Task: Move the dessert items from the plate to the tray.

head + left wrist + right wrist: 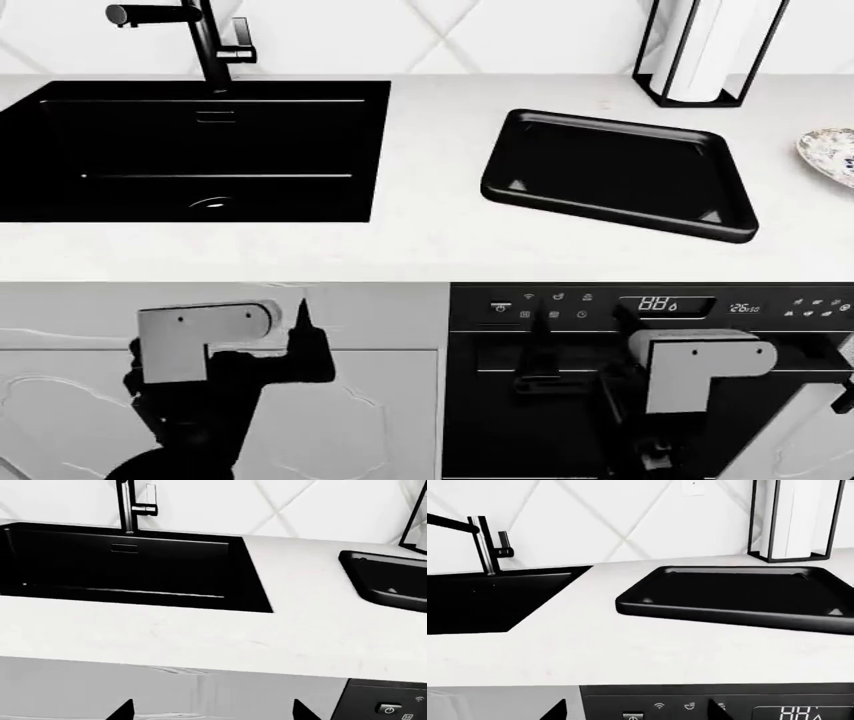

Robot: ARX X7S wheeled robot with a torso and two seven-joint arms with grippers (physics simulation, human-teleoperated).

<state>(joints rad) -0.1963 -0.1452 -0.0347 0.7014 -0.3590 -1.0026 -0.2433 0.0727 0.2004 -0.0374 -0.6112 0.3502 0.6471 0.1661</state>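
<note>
Desserts cannot be seen yet; only an edge of the flowery plate peeks in at the far right of the table. They are likely light, soft and easy to squash, so a gentle pinch at the sides seems best. The black tray sits empty beside the sink. Both arms hang low before the cupboards. The left hand and right hand each look spread wide.

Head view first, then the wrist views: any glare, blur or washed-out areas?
Head view: sharp, tray shows small glossy highlights, plate is cropped at the edge. Left wrist view: soft, sink nearly featureless black. Right wrist view: counter washed pale.
</note>
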